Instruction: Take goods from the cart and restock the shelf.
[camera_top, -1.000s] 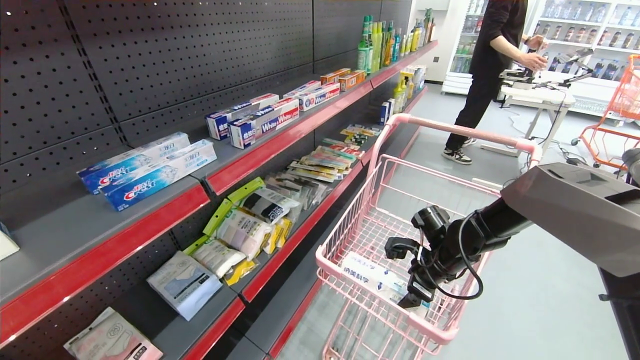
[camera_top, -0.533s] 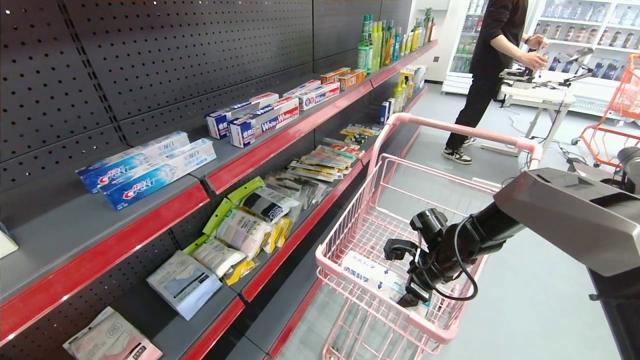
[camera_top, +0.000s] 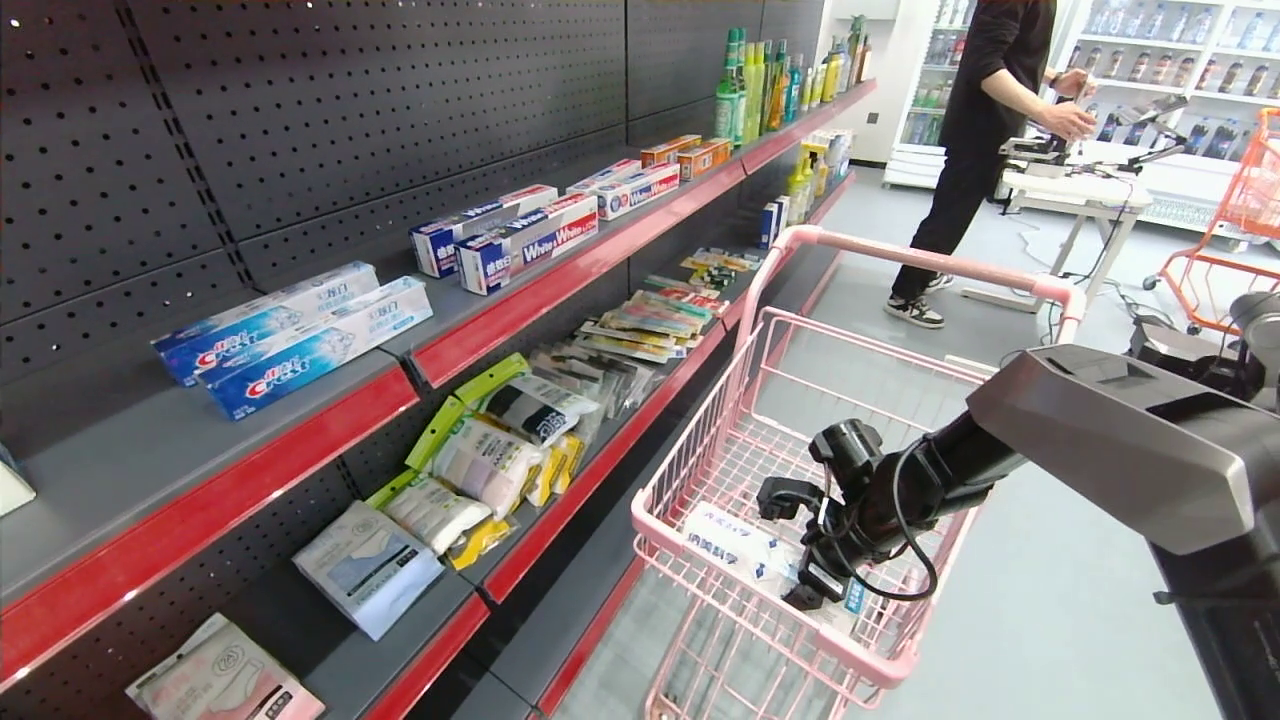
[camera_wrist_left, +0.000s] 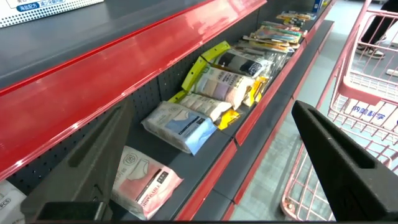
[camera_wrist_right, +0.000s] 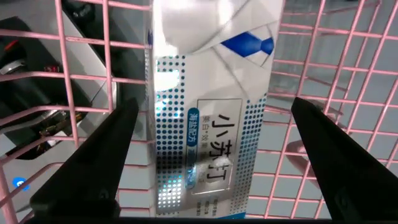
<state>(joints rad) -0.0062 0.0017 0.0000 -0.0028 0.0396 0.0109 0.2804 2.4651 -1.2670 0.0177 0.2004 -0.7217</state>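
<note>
the right gripper (camera_top: 806, 592) hangs inside the pink wire cart (camera_top: 700, 465), its two dark wedge-shaped fingers spread apart and holding nothing. directly below the gap between them a glossy white-and-blue rectangular box (camera_wrist_right: 211, 155) lies flat on the cart's mesh floor, its long sides running along the fingers; whether they touch it cannot be told. the left gripper (camera_wrist_left: 211, 109) is also held apart and empty, with flat black fingers. ahead of it is the grey shelf (camera_top: 300, 440) with a shiny red front edge and a perforated dark back panel, where soft plastic-wrapped packs (camera_wrist_left: 180, 124) lie in a row on the lower tier. above that gripper, long toothpaste cartons (camera_top: 300, 335) rest on the upper tier.
</note>
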